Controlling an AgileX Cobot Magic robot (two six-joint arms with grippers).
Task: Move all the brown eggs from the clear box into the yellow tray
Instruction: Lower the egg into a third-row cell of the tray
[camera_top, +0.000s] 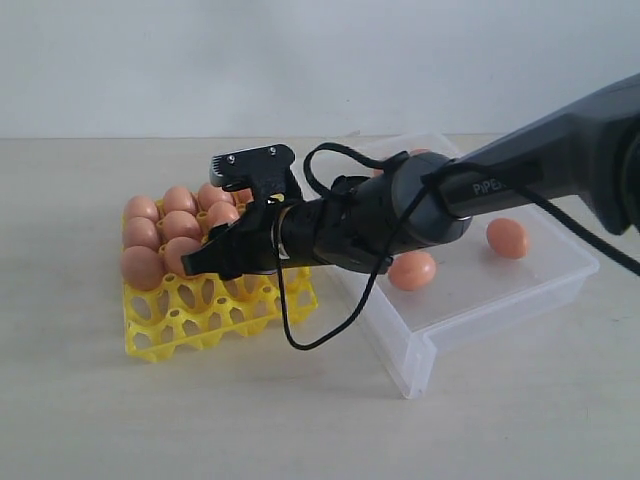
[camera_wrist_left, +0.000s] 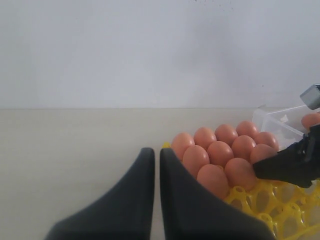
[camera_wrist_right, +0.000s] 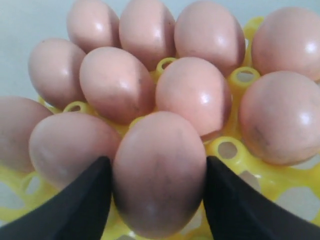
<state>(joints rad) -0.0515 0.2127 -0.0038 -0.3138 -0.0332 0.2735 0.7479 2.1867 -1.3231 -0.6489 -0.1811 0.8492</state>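
— Progress first: how full is the tray (camera_top: 215, 325)?

— Roughly ten or eleven eggs (camera_wrist_left: 220, 152) sit in its cups, packed together beyond the right claw's fingertips; the cups on the tray's near side stand bare. I would call it about half full, not finished.

— And the right claw (camera_wrist_right: 156, 160) itself?

— Low over the tray, with one egg (camera_wrist_right: 157, 182) between its fingers (camera_wrist_right: 75, 210); both fingers lie close to the egg's sides and are opening, so I read it as releasing that egg. The egg's foot looks seated in a cup straight below the claw; whether the tray bears its weight I cannot tell.

— What is left in the box (camera_top: 520, 300)?

— Behind the claw, alongside its arm, one egg (camera_top: 412, 270) lies loose on the floor; another (camera_top: 508, 237) lies farther back, apart from the first. A scrap of orange shows past the arm, so more may be hidden; I cannot count them. At least two more trips remain, by my guess.

— The left claw (camera_wrist_left: 156, 151)?

— Pressed together, only a slit between the fingers, holding nothing; it hangs over the counter (camera_top: 80, 400), with the tray just ahead and off to one side.
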